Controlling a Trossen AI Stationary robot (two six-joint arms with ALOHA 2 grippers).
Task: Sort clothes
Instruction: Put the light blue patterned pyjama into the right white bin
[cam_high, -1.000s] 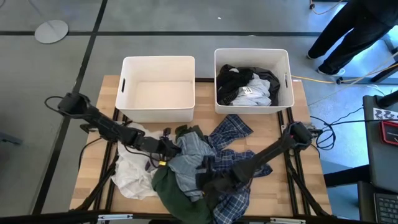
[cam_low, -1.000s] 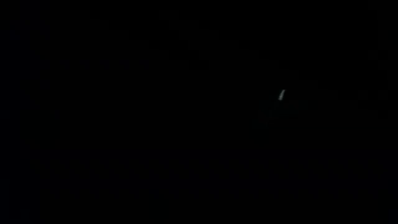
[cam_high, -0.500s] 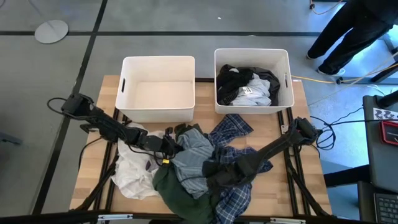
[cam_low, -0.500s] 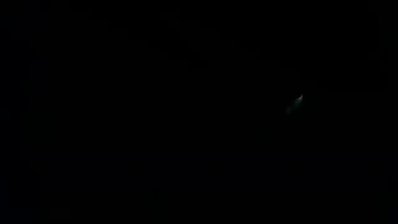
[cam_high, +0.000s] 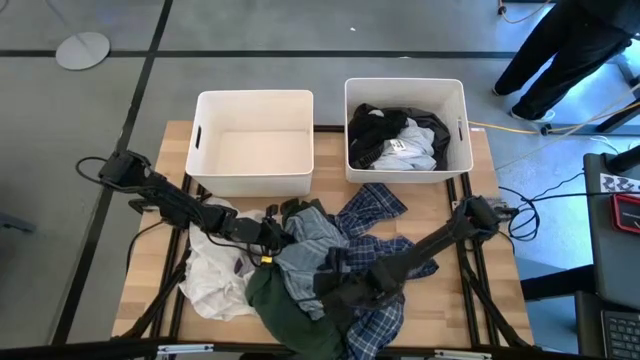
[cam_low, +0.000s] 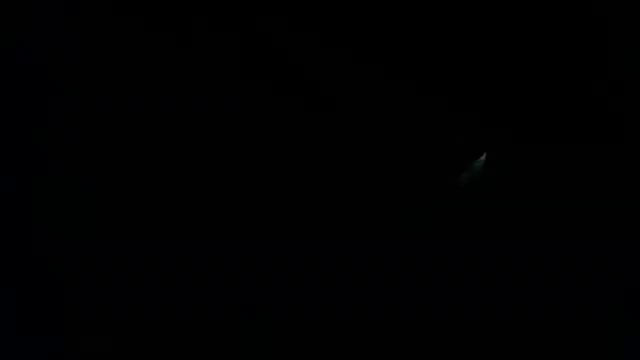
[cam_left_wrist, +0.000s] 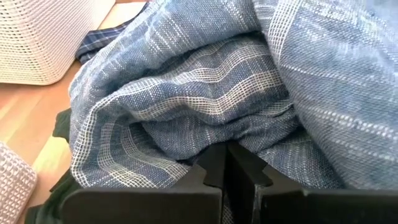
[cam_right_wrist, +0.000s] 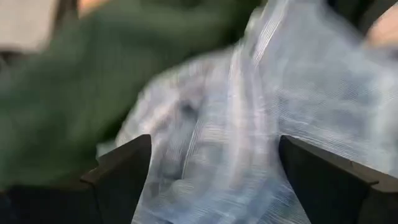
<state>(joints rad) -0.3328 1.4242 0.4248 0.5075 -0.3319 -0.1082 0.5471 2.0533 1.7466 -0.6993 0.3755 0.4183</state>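
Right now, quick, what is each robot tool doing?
Left tool: closed, pinching the pale grey-blue garment.
Right tool: open, holding nothing, over the same garment beside the dark green garment.

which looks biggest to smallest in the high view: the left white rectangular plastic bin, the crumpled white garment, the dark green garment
1. Left white rectangular plastic bin, clearly the largest.
2. and 3. Crumpled white garment and dark green garment: their visible patches look alike, and the green one is partly under other clothes and cut off by the picture's edge, so I won't rank them.

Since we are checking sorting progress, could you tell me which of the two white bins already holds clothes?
The right-hand bin, nearest the right arm, holds dark and white garments; the left-hand bin shows only its bare floor.
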